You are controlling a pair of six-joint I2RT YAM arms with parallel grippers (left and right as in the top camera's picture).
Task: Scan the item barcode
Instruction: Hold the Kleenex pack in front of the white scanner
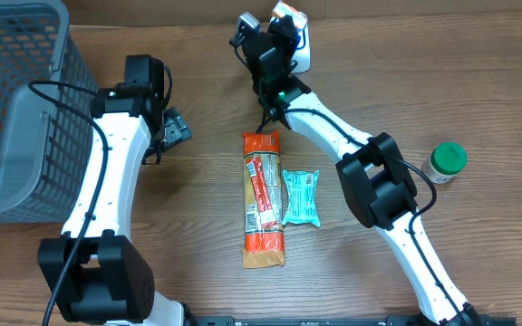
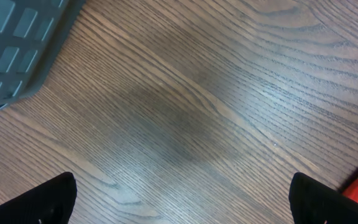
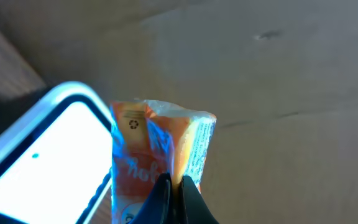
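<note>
At the far edge of the surface, hold the right gripper (image 3: 171, 186) pinched shut on the orange snack packet (image 3: 160, 140) just beside the lit scanner window (image 3: 42, 162), and roll the wrist slowly to face the printed side squarely at that window without easing the pinch. Leave the left gripper (image 2: 182, 202), spread wide and empty, over bare wood near the grey basket (image 2: 17, 43). Hard to find any barcode: lower packet cut off behind the fingers, print blurred up close and tiny from overhead.
</note>
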